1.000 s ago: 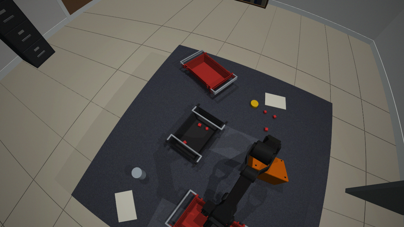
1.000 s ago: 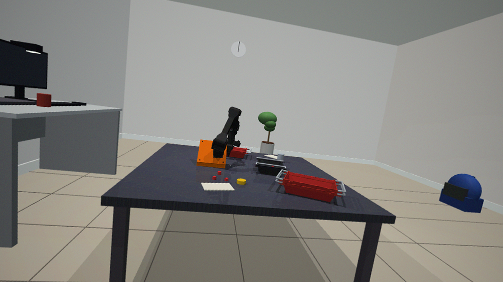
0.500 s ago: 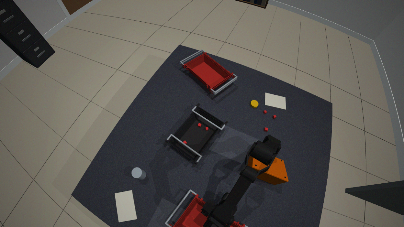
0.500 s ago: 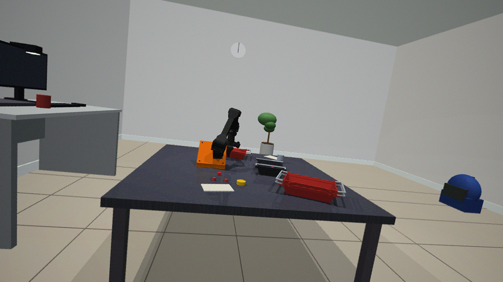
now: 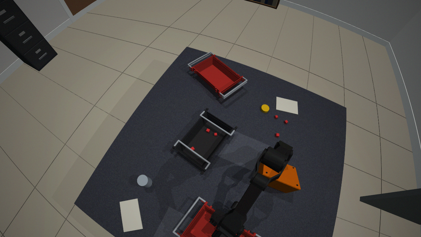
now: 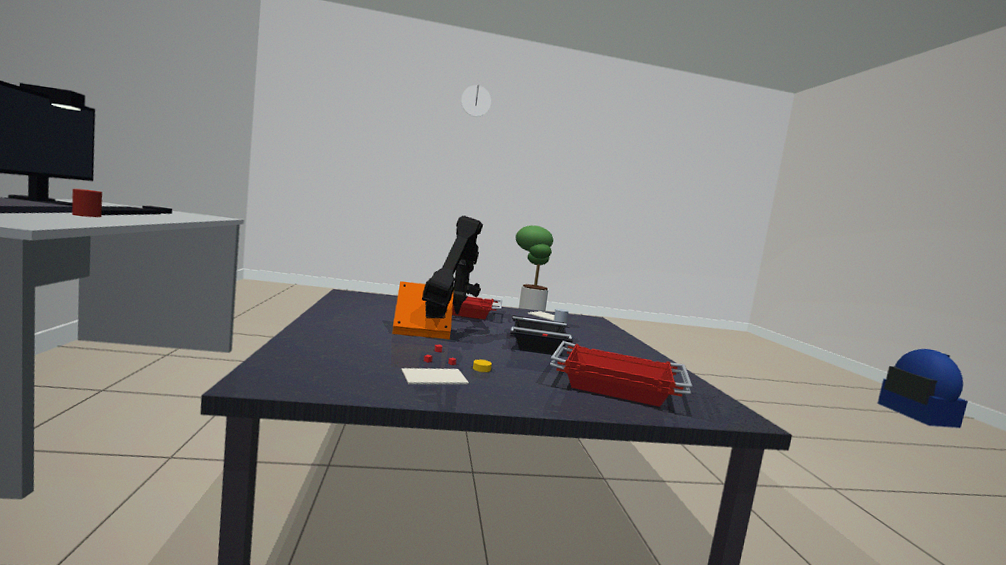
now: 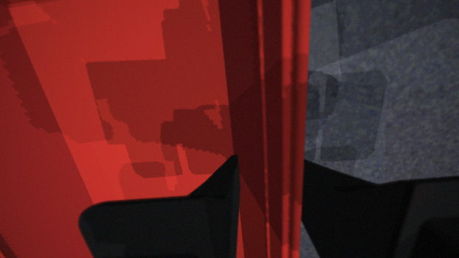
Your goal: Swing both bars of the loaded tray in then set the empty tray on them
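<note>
A black tray (image 5: 200, 142) (image 6: 541, 343) holds small red blocks (image 5: 207, 130). Its two wire bars, one (image 5: 217, 124) towards the far end and one (image 5: 193, 152) towards the near end, lie inward across its top. An empty red tray (image 5: 196, 229) (image 6: 475, 309) (image 7: 295, 121) stands near the lower edge of the top view, its visible bar (image 5: 186, 215) outward. My gripper (image 7: 257, 159) is partly open with one finger on each side of that tray's long wall. A gap shows between the inner finger and the rim; the outer finger is right beside the rim. The arm hides the fingertips in the top view.
Another empty red tray (image 5: 215, 73) (image 6: 619, 376) stands at the far end, bars outward. A yellow disc (image 5: 265, 108), loose red blocks (image 5: 277, 134), a white card (image 5: 286, 105), a grey cylinder (image 5: 142, 180) and another white card (image 5: 131, 215) lie around. The orange base (image 5: 286, 176) is beside the arm.
</note>
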Tool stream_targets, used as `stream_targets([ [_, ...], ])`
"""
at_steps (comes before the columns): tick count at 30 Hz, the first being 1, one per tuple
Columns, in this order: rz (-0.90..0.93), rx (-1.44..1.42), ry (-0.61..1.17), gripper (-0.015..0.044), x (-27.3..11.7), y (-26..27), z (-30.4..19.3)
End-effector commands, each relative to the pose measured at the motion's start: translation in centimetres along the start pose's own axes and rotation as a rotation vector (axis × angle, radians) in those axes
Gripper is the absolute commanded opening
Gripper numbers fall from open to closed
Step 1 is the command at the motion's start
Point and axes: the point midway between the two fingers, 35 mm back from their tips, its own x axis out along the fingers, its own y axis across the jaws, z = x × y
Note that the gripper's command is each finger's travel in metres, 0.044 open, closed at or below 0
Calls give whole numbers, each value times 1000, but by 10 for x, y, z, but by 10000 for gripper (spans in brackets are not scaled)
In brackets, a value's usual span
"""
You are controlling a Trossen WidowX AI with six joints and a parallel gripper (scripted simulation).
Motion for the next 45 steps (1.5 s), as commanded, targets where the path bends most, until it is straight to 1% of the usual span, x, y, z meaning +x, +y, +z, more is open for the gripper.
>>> stream_targets([
  [1, -8, -4, -3, 108, 1, -2, 0],
  [13, -8, -4, -3, 28, 1, -2, 0],
  [16, -8, -4, -3, 8, -6, -1, 1],
  [18, -7, -5, -3, 0, -16, 0, 1],
  [26, -7, -5, -2, 0, -74, 0, 0],
  [33, -7, -5, -2, 0, -88, 0, 0],
  [45, -7, -6, -1, 0, -151, 1, 0],
])
